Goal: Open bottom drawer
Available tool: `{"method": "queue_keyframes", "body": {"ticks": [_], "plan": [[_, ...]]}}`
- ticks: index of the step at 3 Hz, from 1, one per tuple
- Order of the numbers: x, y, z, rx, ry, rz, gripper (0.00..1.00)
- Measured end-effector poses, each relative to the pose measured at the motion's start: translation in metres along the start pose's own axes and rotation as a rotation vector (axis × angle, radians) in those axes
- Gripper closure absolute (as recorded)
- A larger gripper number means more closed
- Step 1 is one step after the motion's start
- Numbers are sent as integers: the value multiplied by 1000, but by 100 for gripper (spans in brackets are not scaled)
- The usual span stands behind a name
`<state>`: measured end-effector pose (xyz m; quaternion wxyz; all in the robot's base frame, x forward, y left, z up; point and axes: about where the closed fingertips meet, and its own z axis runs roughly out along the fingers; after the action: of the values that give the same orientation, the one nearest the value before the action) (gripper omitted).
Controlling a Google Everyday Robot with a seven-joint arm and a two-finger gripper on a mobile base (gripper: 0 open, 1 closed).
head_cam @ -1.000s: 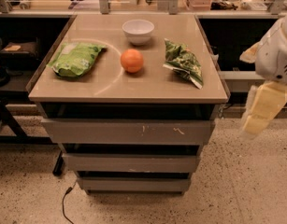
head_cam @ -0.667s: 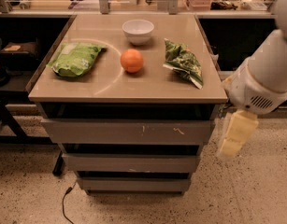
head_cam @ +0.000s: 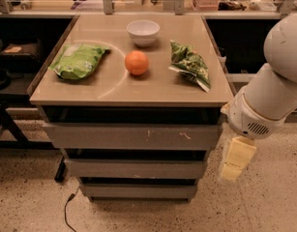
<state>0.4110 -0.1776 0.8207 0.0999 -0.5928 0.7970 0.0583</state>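
Cream pincer [head_cam: 237,159] downward under white arm [head_cam: 276,93], right of drawer [head_cam: 138,191]; opening indiscernible.

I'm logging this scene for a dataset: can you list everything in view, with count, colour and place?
bowl: 1, white, tabletop, back centre
orange: 1, orange, tabletop, middle
plain bag: 1, bright green, tabletop, left
patterned bag: 1, dark green, tabletop, right
tabletop: 1, tan, above the drawers
top drawer: 1, grey, scratched, widest
middle drawer: 1, grey, below it
bottom drawer: 1, grey, lowest, narrowest
cable: 1, black, floor, lower left
arm: 1, white, right edge
gripper: 1, pale yellow, hanging right of the drawers
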Motion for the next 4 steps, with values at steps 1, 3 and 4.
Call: {"method": "queue_keyframes", "body": {"ticks": [1,3,4], "plan": [[0,1,1,-5,2,-2,0],[20,66,124,-265,-30,60,0],[28,77,197,-307,-26,84,0]]}}
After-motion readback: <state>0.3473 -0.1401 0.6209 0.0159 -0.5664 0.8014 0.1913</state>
